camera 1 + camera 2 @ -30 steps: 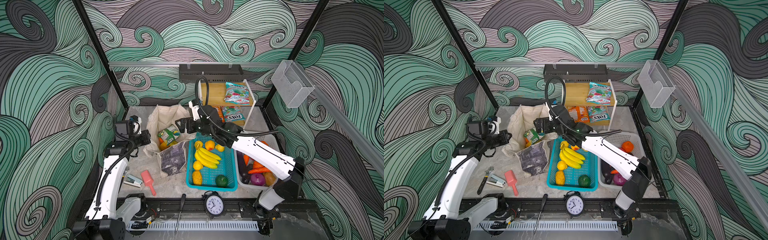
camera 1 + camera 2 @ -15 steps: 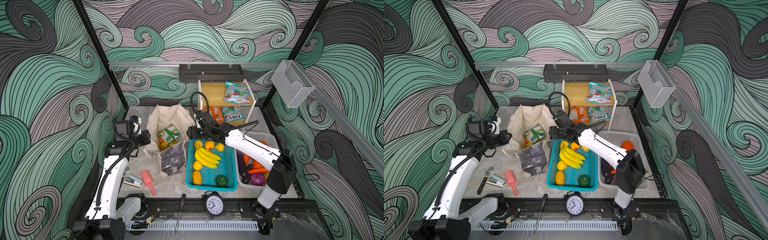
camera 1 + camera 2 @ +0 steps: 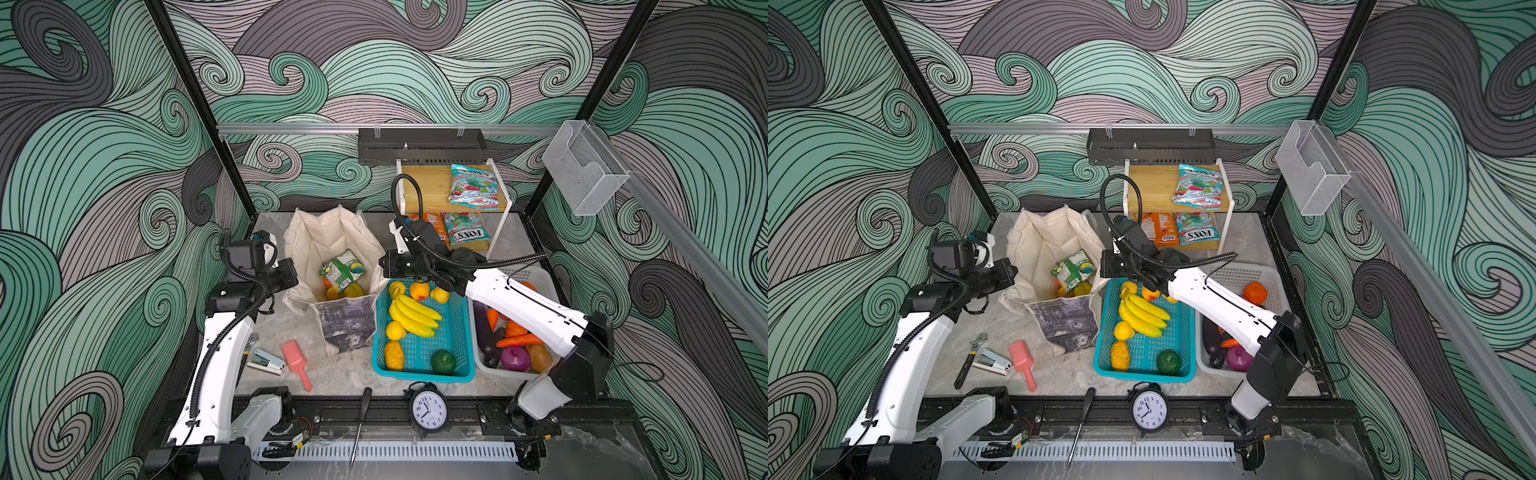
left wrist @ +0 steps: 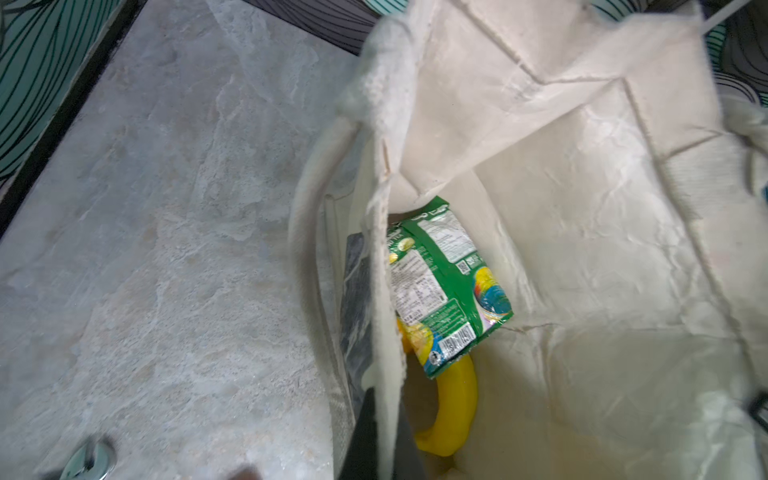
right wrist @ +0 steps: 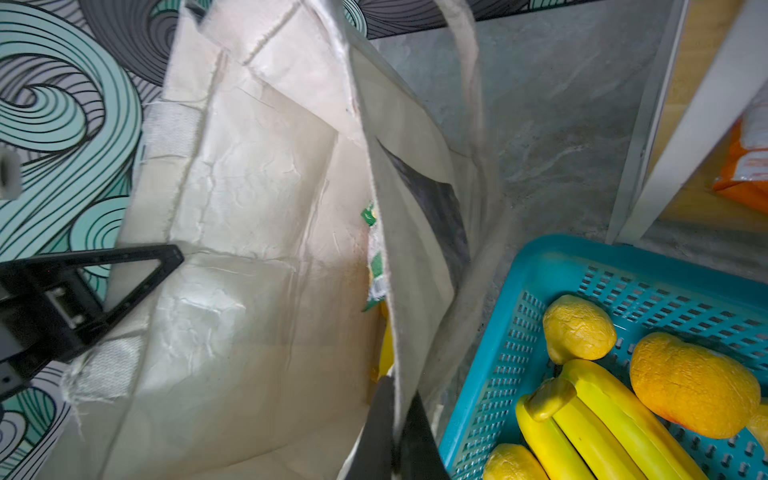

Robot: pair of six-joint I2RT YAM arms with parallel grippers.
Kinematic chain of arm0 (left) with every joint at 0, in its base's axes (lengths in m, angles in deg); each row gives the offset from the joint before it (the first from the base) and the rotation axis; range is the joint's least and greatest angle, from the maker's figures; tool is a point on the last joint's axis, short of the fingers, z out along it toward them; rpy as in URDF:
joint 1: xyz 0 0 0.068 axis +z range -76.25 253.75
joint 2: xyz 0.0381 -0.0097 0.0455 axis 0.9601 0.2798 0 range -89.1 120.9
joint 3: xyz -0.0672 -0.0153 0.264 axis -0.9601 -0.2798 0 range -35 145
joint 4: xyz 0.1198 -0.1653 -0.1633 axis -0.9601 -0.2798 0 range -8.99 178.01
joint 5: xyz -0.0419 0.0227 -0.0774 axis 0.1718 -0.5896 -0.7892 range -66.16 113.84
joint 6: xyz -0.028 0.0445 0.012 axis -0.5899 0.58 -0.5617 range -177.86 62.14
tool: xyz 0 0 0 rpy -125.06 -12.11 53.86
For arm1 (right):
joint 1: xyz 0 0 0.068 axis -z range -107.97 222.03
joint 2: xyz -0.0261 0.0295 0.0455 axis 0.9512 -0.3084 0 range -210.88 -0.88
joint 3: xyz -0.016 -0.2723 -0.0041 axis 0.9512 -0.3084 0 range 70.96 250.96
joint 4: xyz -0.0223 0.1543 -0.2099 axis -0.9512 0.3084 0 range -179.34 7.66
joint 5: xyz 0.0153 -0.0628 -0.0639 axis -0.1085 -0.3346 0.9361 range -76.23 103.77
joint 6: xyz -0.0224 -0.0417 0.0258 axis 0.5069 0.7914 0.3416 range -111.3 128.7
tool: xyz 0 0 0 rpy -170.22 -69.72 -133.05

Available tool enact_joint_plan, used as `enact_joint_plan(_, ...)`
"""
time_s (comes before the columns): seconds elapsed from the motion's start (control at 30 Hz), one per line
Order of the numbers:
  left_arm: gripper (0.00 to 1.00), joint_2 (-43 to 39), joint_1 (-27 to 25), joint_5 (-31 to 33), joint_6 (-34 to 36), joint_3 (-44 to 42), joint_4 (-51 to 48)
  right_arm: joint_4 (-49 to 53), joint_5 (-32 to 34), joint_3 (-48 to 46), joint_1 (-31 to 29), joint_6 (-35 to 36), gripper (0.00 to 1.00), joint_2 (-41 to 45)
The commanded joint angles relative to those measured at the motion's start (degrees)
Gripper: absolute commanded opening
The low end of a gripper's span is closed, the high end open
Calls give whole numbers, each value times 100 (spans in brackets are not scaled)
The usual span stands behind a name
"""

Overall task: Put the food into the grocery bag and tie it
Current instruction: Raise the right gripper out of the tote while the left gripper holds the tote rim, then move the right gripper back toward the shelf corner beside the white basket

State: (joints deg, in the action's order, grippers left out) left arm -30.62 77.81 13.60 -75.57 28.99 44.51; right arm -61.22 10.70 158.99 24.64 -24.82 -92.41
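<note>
Where the grocery bag stands open on the table, just left of the teal basket, I have it by both sides.

Left gripper: jaws clenched on the canvas rim of the bag's left wall, beside a cream handle. Cloth runs up between the fingers.

Right gripper: jaws clenched on the rim of the right wall, the side facing the teal basket. In both top views it sits at the bag's right edge, over the basket's far corner.

Inside the bag: green packet lying tilted on top, a yellow banana under it, and an orange piece that I cannot identify. The print panel faces the front.

Not yet bagged:
- teal basket: bananas, yellow-orange fruits, a dark green fruit
- white basket: eggplant, carrot, purple onion
- wooden shelf: teal-red packet on top, two more packets on the level below

Handles hang loose, untied.
</note>
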Motion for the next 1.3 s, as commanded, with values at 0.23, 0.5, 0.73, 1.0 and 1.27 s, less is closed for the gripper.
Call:
enact_joint_plan(0.23,0,405,69,1245,-95,1086,-581,288,449,134,95,298,0,300)
enact_joint_plan(0.5,0,471,51,303,159,464,-73,103,-482,454,53,427,0,-390)
enact_joint_plan(0.73,0,392,43,93,246,136,112,491,-616,772,55,493,8,-693)
enact_joint_plan(1.0,0,314,44,159,309,24,142,743,-299,970,234,678,95,196)
enact_joint_plan(1.27,0,156,25,-26,286,-102,145,802,713,808,970,1033,100,1397)
